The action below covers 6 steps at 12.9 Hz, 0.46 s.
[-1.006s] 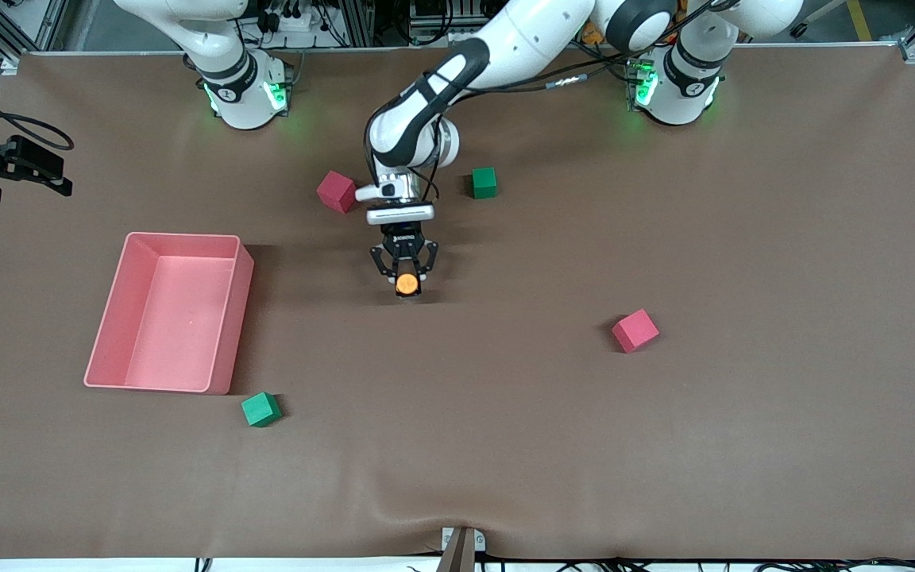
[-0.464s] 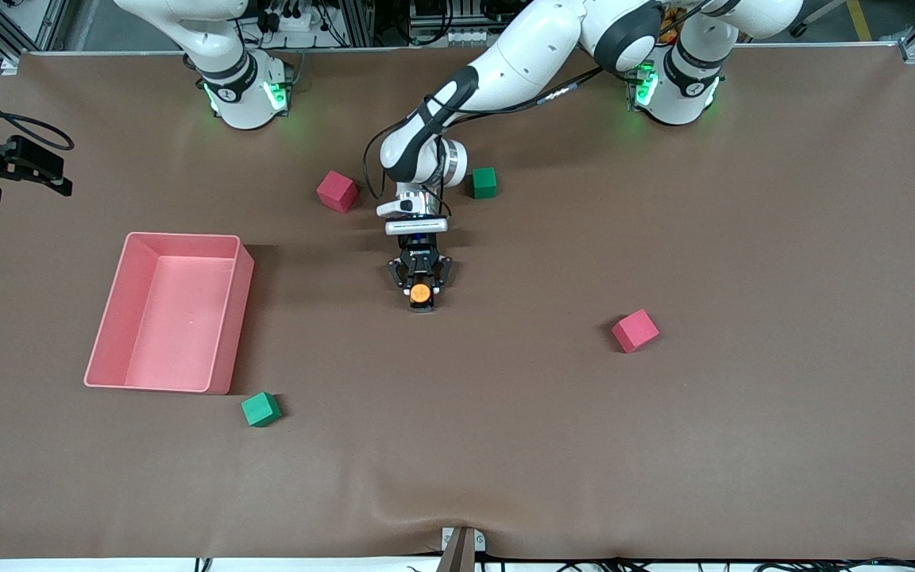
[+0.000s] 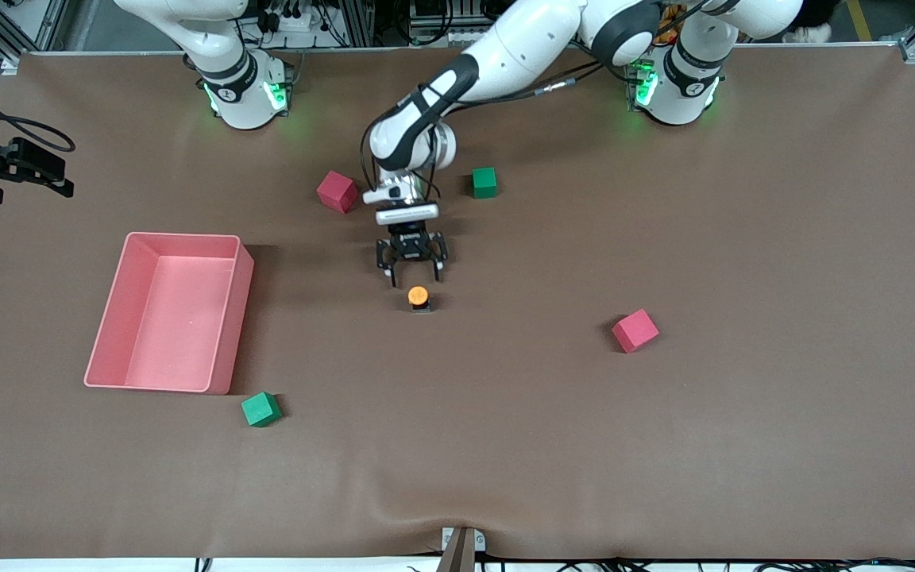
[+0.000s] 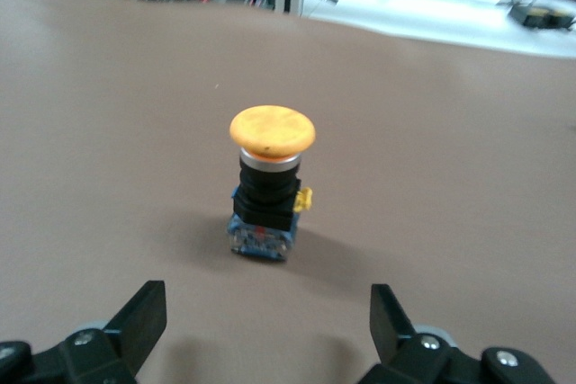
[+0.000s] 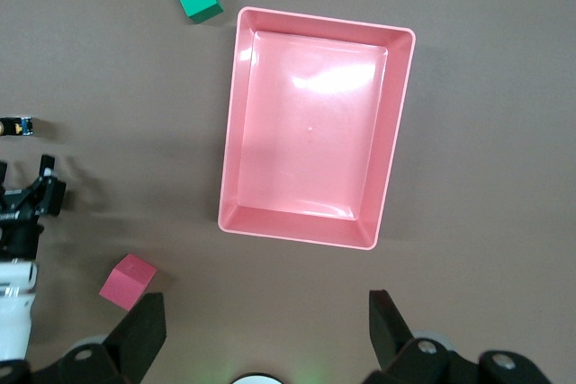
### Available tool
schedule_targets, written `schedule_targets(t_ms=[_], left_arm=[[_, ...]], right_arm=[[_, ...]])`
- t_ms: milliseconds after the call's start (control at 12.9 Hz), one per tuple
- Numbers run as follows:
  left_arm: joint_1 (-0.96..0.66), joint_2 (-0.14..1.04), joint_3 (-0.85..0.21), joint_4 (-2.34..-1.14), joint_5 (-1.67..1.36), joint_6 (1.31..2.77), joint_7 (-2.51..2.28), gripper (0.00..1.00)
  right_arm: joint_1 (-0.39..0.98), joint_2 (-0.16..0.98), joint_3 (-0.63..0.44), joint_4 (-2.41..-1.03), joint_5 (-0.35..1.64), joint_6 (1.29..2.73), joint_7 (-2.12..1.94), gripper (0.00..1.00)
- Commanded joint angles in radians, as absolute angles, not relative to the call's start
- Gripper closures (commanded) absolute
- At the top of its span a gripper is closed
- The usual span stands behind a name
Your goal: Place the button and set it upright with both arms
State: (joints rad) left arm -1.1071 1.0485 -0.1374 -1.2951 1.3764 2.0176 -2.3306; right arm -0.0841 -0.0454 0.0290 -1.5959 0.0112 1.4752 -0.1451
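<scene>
The button (image 3: 418, 298) stands upright on the brown table (image 3: 505, 413) near its middle, orange cap on top, black body below. It also shows in the left wrist view (image 4: 269, 188), standing free. My left gripper (image 3: 412, 272) is open and empty, just clear of the button on the side toward the robots' bases; in the left wrist view (image 4: 265, 305) the button lies ahead of the spread fingertips. My right gripper (image 5: 265, 312) is open and empty, high over the table between its base and the pink tray (image 5: 396, 141), waiting.
The pink tray (image 3: 112, 318) lies toward the right arm's end. Green cubes (image 3: 260, 409) (image 3: 484, 182) and pink cubes (image 3: 337, 191) (image 3: 635, 330) are scattered about.
My left gripper opened, let go of the button and drew back toward the bases. The button stays upright on the table. The right arm has not moved.
</scene>
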Motion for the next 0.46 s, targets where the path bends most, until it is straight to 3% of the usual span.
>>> schedule_targets(t_ms=[0, 387], left_arm=[[-1.109, 0.912, -0.146, -1.318, 1.150, 2.008, -2.168, 0.00], [-1.091, 0.679, -0.134, -1.313, 0.788, 1.944, -1.852, 0.00]], right_arm=[[-0.101, -0.046, 0.041, -1.591, 0.011, 1.466, -0.153, 0.00], [-0.098, -0.048, 0.041, -1.591, 0.009, 1.471, -0.147, 0.00]])
